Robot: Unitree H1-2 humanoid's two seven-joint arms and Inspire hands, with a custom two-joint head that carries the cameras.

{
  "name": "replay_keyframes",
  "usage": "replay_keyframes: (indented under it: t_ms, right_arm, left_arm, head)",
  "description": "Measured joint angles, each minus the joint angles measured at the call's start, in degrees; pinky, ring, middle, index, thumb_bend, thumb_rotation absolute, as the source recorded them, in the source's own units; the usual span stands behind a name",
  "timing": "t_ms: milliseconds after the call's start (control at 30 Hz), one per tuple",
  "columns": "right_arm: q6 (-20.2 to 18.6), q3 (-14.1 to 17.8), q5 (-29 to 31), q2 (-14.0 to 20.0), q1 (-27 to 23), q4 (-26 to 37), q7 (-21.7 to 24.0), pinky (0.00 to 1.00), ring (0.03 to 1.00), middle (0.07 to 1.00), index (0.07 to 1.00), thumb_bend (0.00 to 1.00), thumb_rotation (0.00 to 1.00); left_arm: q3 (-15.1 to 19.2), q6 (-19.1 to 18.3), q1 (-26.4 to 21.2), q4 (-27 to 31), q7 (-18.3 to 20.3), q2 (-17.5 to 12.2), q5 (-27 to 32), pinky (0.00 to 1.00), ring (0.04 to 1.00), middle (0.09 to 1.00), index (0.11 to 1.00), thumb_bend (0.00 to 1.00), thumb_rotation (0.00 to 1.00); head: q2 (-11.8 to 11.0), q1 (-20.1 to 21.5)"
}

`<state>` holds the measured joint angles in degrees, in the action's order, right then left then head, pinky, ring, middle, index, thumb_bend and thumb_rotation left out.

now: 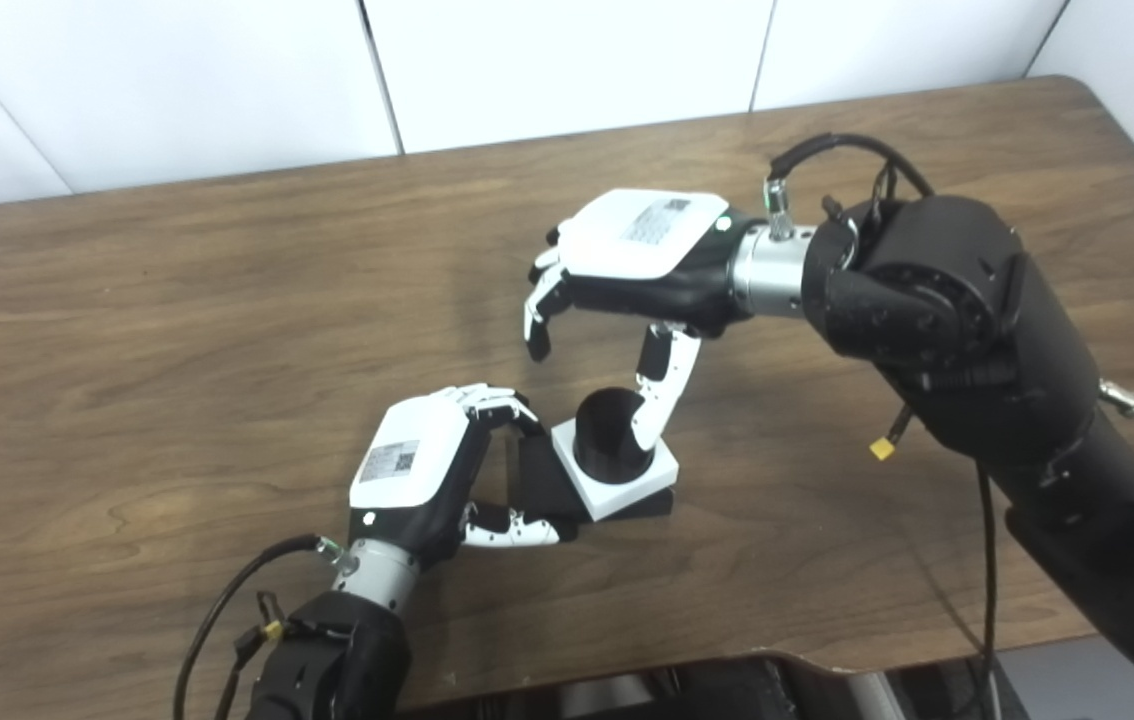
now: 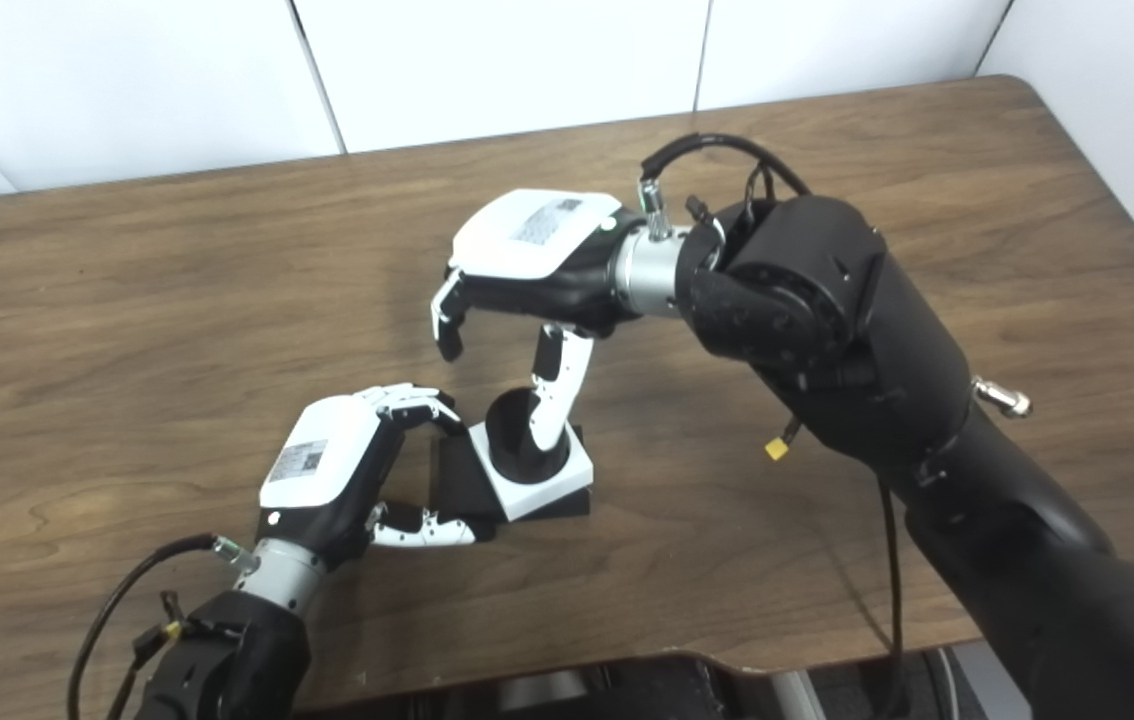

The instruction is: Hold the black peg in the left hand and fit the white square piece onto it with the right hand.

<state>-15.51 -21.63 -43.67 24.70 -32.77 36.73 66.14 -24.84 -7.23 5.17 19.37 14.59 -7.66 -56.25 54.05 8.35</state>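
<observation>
Near the middle of the desk (image 1: 177, 300), the black peg (image 1: 610, 430) stands upright, its long axis pointing up through the white square piece (image 1: 617, 470) seated around it. The left hand (image 1: 427, 470) grasps the peg's black base from the left. The right hand (image 1: 627, 260) hovers above, released, fingers spread, its thumb touching the peg.

Around the black peg (image 1: 611, 430), the tabletop (image 1: 177, 330) lies bare to its left, beyond it and to its right. The left hand (image 1: 427, 470) blocks its near-left side. The right hand (image 1: 627, 260) hangs over it, thumb against its right flank.
</observation>
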Motion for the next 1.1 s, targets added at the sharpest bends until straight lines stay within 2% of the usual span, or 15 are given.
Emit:
replay_keyframes:
  t_ms: [200, 400, 633, 667, 767, 900, 967, 1100]
  right_arm:
    - [-1.65, 0.04, 0.77, 0.08, -0.31, 0.44, 0.13, 0.92, 0.889, 0.785, 0.713, 1.00, 0.46]
    - [-2.40, -0.11, 0.89, 0.44, -0.56, 0.78, 0.13, 0.92, 0.892, 0.778, 0.705, 1.00, 0.47]
    - [-2.56, -0.37, 0.81, 0.47, -0.27, 1.02, 0.11, 0.93, 0.894, 0.775, 0.703, 1.00, 0.47]
    - [-2.57, -0.36, 0.81, 0.48, -0.11, 1.06, 0.10, 0.93, 0.894, 0.775, 0.702, 1.00, 0.47]
    - [-2.58, -0.36, 0.81, 0.51, 0.42, 1.09, 0.08, 0.93, 0.892, 0.774, 0.700, 1.00, 0.47]
    - [-2.61, -0.15, 0.79, 0.56, 0.99, 1.13, 0.04, 0.94, 0.894, 0.774, 0.700, 1.00, 0.47]
    - [-2.67, -0.14, 0.78, 0.56, 1.18, 1.14, 0.03, 0.94, 0.896, 0.773, 0.699, 1.00, 0.46]
    - [-2.72, -0.06, 0.64, 0.56, 1.36, 1.13, -0.01, 0.94, 0.899, 0.774, 0.701, 1.00, 0.47]
  left_arm:
    - [0.02, 0.07, -0.01, 0.00, -0.03, -0.18, 0.12, 0.86, 0.836, 0.777, 0.491, 0.50, 0.06]
    - [0.05, -0.02, 0.03, 0.00, -0.15, -0.18, -0.05, 0.87, 0.820, 0.765, 0.492, 0.50, 0.07]
    - [0.08, -0.11, 0.60, -0.42, -2.65, 0.09, -2.14, 0.83, 0.796, 0.763, 0.498, 0.51, 0.09]
    - [0.10, -0.10, 0.82, -0.60, -3.12, 0.25, -2.33, 0.84, 0.798, 0.769, 0.610, 0.63, 0.24]
    - [0.08, -0.25, 1.33, -0.61, -3.44, 0.65, -3.30, 0.85, 0.816, 0.791, 0.730, 0.80, 0.43]
    - [-0.10, -1.03, 1.51, -0.60, -3.10, 1.43, -6.29, 0.81, 0.815, 0.797, 0.764, 0.94, 0.54]
    - [-0.09, -1.35, 1.48, -0.60, -3.03, 1.85, -7.85, 0.80, 0.810, 0.797, 0.772, 0.99, 0.56]
    - [0.05, -1.90, 1.58, -0.61, -2.90, 2.53, -10.62, 0.81, 0.812, 0.800, 0.790, 1.00, 0.60]
  head:
    - [-0.09, 0.00]
    - [-1.84, -0.35]
    - [-3.25, -0.88]
    - [-3.25, -0.88]
    - [-3.69, -0.97]
    - [-3.95, -0.97]
    - [-4.13, -0.97]
    - [-4.48, -0.79]
